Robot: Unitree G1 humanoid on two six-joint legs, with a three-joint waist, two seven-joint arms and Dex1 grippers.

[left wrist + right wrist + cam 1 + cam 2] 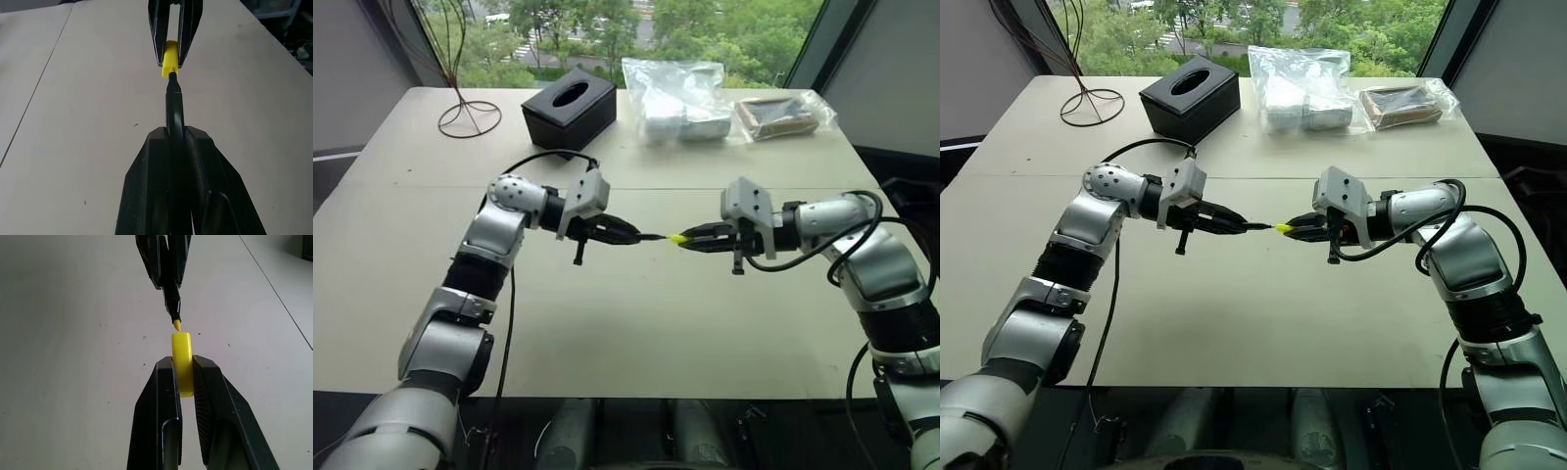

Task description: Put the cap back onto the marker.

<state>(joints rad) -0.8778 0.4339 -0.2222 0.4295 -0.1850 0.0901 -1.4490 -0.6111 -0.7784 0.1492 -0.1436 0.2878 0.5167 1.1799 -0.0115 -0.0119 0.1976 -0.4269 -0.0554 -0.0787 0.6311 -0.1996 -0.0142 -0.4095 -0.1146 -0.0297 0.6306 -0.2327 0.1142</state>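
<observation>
1. Right gripper (185,377): its two black fingers (159,396) pinch the cap (182,360) by its sides, the open mouth facing out past the fingertips. You need not re-grip; the cap sits square between the pads.
2. Left gripper (176,139): its fingers are pressed onto the marker (174,105), barrel clamped, writing end projecting forward.
3. Tip and mouth: the marker's yellow tip (176,324) stands just short of the cap's rim, apart in the right wrist view, seemingly at the rim in the left wrist view. Judge contact by the former.
4. Alignment: the tip appears slightly off the cap's centre line. Correct this sideways offset first, then close the gap along the marker's axis, slowly, so the tip enters rather than rides the rim.
5. Setting: both grippers meet in mid-air above the table (607,323), well clear of the black tissue box (569,106) and the plastic bags (675,98) at the far edge.
6. Risk: an angled push may twist the cap in its pinch; keep both wrists level.
</observation>
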